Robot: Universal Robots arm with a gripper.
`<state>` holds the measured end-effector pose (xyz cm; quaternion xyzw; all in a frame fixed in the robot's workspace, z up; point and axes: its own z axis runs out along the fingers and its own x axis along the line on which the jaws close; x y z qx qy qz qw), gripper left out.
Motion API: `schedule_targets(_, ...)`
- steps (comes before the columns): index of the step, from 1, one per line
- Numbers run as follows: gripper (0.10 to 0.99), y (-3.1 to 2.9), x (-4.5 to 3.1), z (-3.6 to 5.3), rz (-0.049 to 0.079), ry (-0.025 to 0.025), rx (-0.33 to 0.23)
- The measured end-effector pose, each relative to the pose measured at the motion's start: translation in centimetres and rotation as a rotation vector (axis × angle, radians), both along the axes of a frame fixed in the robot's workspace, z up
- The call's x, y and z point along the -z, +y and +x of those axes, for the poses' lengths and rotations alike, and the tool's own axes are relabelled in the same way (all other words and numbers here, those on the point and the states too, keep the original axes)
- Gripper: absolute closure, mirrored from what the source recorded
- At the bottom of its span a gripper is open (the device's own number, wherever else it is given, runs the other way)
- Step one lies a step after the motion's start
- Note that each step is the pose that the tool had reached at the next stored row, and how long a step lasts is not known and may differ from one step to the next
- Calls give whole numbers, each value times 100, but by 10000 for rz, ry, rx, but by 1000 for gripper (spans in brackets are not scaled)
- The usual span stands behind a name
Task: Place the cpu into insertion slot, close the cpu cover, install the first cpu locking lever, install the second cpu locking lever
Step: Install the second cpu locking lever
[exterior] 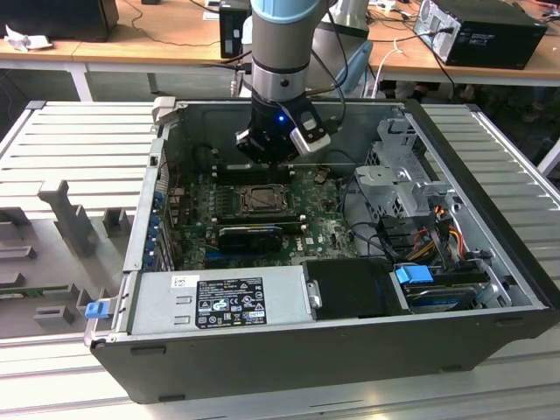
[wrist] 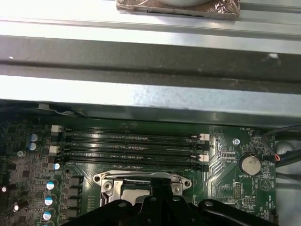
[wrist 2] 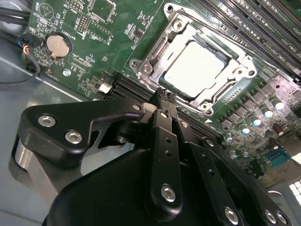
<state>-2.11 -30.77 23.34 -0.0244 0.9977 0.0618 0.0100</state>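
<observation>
We judge the first steps done: in the second wrist view the cpu (wrist 2: 195, 69), a flat square with a pale, dull silver top, already lies in the insertion slot (wrist 2: 175, 89), and the cpu cover (wrist 2: 229, 78), a thin bright-metal frame with a large square window, lies flat over its edges, so we take it as closed. Whether either locking lever is latched we cannot tell, so those two steps may remain. The gripper (wrist 2: 162, 96), matte black with bare screw heads along its linkage, hangs just above the near edge of the socket; its fingers come together to a single narrow tip, so we read it as closed with nothing between them. In the exterior view the gripper (exterior: 267, 157) hovers inside the open grey steel computer case (exterior: 490, 289), just behind the insertion slot (exterior: 260, 199) on the green motherboard (exterior: 328, 229), which is crowded with tiny parts. In the first wrist view the long narrow black memory slots (wrist: 129, 146) run side by side beyond the cpu cover (wrist: 141, 179), and a round shiny coin battery (wrist: 250, 164) sits off to one side of them on the board
</observation>
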Motion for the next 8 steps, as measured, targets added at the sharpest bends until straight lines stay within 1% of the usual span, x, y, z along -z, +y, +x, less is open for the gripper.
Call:
schedule_targets(3, 980, -13, -3, 1, 0, 0, -3)
schedule_targets(8, 980, -76, -3, 0, 0, 0, -1)
